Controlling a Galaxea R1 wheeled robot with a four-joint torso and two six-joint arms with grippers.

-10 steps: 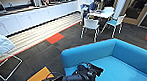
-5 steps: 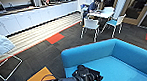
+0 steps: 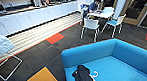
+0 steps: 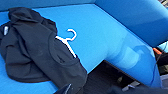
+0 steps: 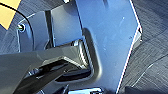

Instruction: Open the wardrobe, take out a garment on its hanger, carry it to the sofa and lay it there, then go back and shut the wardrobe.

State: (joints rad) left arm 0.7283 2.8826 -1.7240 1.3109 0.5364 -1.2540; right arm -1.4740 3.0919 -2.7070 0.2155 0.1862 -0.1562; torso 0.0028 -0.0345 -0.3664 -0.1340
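Sofa [image 3: 131, 62]: blue, partly cut off at frame edge. Garment [image 4: 37, 52]: black, crumpled on the seat near its front edge. Hanger [image 4: 68, 41]: hook exposed, rest buried under the fabric. Gripper jaws indistinct; both spread wide open.

The garment [image 3: 82, 76], a black soft long-sleeved top, lies crumpled in a loose heap on the seat of the sofa [image 3: 130, 57], near the seat's front edge. The hanger [image 3: 93, 76], thin and white, sticks out from under the fabric, its curved hook resting flat on the blue cushion just beside the heap. The sofa is bright blue, with a low rounded back and a wide seat.
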